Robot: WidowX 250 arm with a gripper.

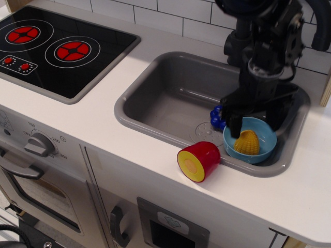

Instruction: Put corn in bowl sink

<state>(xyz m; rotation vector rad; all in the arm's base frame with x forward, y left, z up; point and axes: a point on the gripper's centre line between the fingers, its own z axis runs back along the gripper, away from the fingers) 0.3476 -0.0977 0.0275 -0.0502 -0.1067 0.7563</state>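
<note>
The yellow corn point(246, 142) lies inside the light-blue bowl point(263, 151), which stands in the front right corner of the grey sink point(170, 98). My gripper point(254, 121) hangs just above the bowl with its two black fingers point(235, 125) spread wide apart. It is open and holds nothing. The corn sits free below and between the fingers.
A red cylinder with a yellow cut face point(198, 160) lies on the white counter point(103, 134) at the sink's front rim. A blue bumpy toy point(217, 118) sits in the sink left of the bowl. A black stove top point(57, 49) is at the far left.
</note>
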